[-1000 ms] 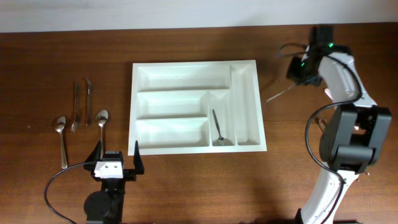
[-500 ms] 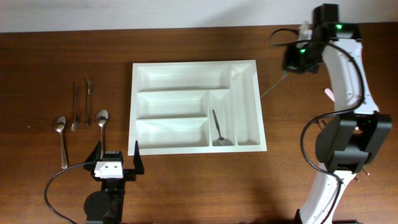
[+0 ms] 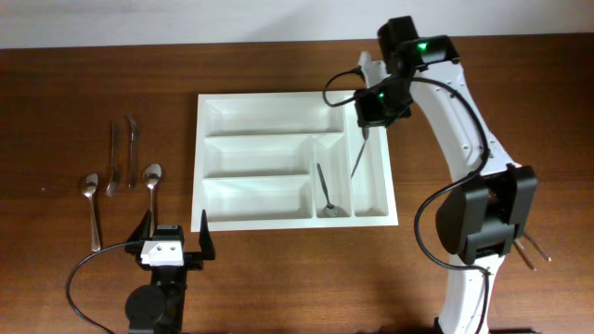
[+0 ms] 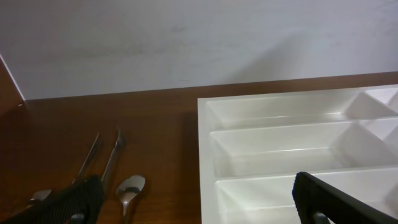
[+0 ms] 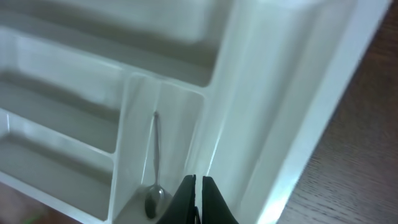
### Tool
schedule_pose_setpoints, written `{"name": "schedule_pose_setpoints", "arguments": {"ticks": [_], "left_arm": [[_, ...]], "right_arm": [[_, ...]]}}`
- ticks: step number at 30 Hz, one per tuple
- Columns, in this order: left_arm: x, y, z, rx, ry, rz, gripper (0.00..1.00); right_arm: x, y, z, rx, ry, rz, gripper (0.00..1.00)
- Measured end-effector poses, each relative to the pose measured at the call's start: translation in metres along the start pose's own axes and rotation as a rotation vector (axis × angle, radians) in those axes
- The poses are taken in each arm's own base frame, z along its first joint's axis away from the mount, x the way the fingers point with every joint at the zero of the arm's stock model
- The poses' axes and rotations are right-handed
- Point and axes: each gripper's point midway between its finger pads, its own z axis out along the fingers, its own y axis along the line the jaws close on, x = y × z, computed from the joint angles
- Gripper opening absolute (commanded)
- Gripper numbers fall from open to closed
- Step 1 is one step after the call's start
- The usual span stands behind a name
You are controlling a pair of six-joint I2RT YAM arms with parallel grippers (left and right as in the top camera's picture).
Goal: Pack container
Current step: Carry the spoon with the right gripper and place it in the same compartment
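Note:
The container, a large white cutlery tray [image 3: 278, 96], lies in the middle of the table and also shows in the left wrist view [image 4: 280, 124] and the right wrist view [image 5: 336, 81]. A small spoon [image 3: 327, 197] lies in its short vertical compartment [image 5: 155, 186]. My right gripper [image 3: 367, 128] hovers over the tray's far right long compartment, shut on a thin metal piece of cutlery [image 3: 357, 156] that hangs down and left. Its jaws [image 5: 199, 186] look pressed together. My left gripper [image 3: 172, 243] rests open and empty at the front left, before the tray [image 4: 199, 211].
Left of the tray lie a fork [image 3: 112, 158], a knife [image 3: 133, 148] and two spoons [image 3: 151, 181] [image 3: 91, 199]. One spoon [image 4: 127, 190] shows between the left fingers. Thin pale pieces [image 3: 527, 250] lie by the right arm's base.
My right arm has swung left from beyond the tray's right edge, carrying the thin cutlery piece over the tray's right compartment. The left arm has not moved.

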Motion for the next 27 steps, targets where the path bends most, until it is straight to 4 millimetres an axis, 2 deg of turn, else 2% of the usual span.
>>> {"name": "schedule_pose_setpoints", "arguments": {"ticks": [4, 10, 15, 20, 24, 26, 27], "left_arm": [[0.0, 0.0, 0.0, 0.0, 0.0, 0.0, 0.99], [0.0, 0.0, 0.0, 0.0, 0.0, 0.0, 0.99], [0.0, 0.0, 0.0, 0.0, 0.0, 0.0, 0.99], [0.0, 0.0, 0.0, 0.0, 0.0, 0.0, 0.99], [0.0, 0.0, 0.0, 0.0, 0.0, 0.0, 0.99], [0.0, 0.0, 0.0, 0.0, 0.0, 0.0, 0.99], [0.0, 0.0, 0.0, 0.0, 0.0, 0.0, 0.99]], "right_arm": [[0.0, 0.007, 0.009, 0.003, 0.0, -0.021, 0.04], [0.014, 0.01, 0.039, 0.007, 0.044, -0.034, 0.04], [0.019, 0.029, 0.061, -0.002, 0.053, -0.085, 0.04], [0.022, 0.045, 0.067, -0.009, 0.059, -0.123, 0.04], [0.022, 0.046, 0.067, -0.007, 0.059, -0.126, 0.04], [0.022, 0.045, 0.067, -0.001, 0.06, -0.126, 0.29], [0.022, 0.045, 0.067, 0.002, 0.06, -0.13, 0.38]]}}
